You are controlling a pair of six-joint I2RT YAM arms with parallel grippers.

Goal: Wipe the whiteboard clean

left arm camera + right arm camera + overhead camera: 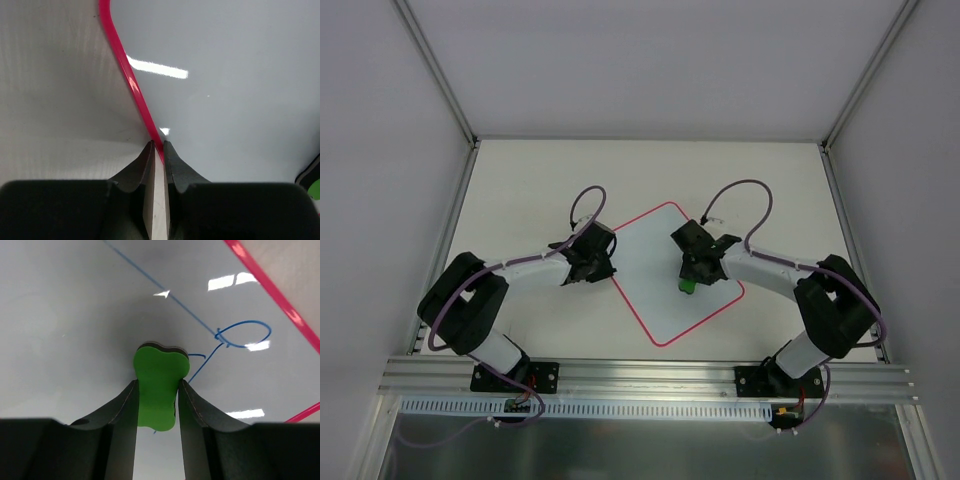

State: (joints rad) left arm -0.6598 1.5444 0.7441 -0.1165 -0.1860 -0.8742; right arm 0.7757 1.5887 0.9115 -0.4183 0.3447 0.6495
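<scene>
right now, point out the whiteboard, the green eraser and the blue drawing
whiteboard point(655, 300), top view, bare white middle
green eraser point(157, 380), right wrist view, middle of its green face
blue drawing point(220, 335), right wrist view, where line meets loop

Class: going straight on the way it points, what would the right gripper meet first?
Likely the red-bordered white whiteboard, through the green foam eraser block the right gripper holds; gap unclear.

whiteboard point(650, 270) is showing glossy white inside a thin red border | lines point(192, 312) on it are showing blue, a straight stroke and a loop | eraser point(156, 390) is showing bright green over a dark layer | left gripper point(158, 145) and right gripper point(157, 382) are showing matte black | cables point(750, 182) are showing purple | worktop point(540, 190) is showing off-white
</scene>
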